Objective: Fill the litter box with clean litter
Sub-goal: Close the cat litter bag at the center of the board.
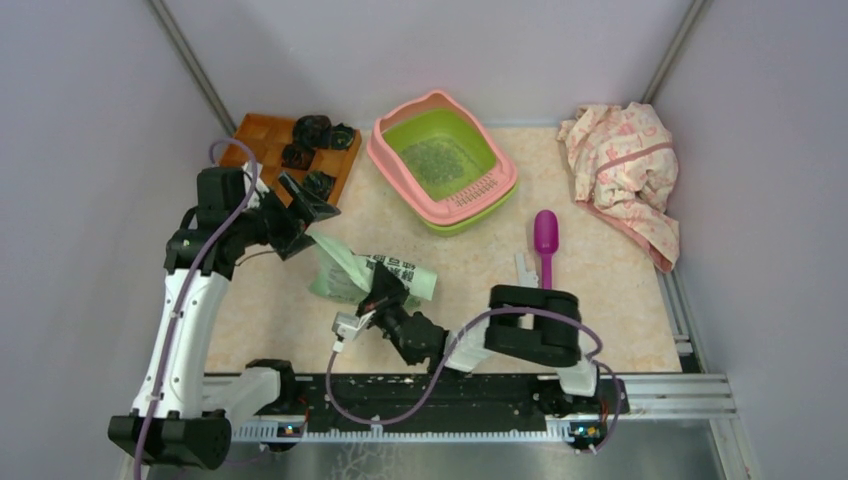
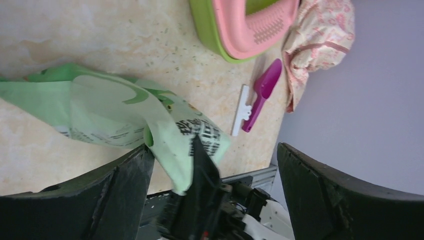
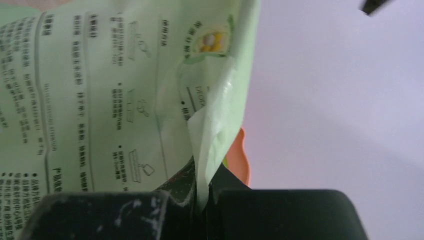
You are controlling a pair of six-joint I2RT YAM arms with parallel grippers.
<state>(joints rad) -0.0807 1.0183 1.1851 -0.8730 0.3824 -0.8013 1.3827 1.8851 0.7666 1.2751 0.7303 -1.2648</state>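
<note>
The litter box [image 1: 443,160] stands at the back middle of the table, lime green with a pink rim; its end also shows in the left wrist view [image 2: 240,30]. A speckled patch of dark litter [image 1: 434,160] covers its floor. A pale green printed bag [image 1: 350,272] is lifted between the arms. My right gripper [image 1: 385,297] is shut on the bag's lower edge [image 3: 210,150], the film pinched between its jaws [image 3: 202,200]. My left gripper [image 1: 305,212] is wide open beside the bag's upper end [image 2: 115,115], with nothing between its fingers [image 2: 212,150].
A purple scoop [image 1: 545,240] and a white clip [image 1: 525,268] lie right of the bag. A pink patterned cloth [image 1: 625,170] is bunched at the back right. An orange-brown wooden tray [image 1: 262,140] with black items sits at the back left. Walls close three sides.
</note>
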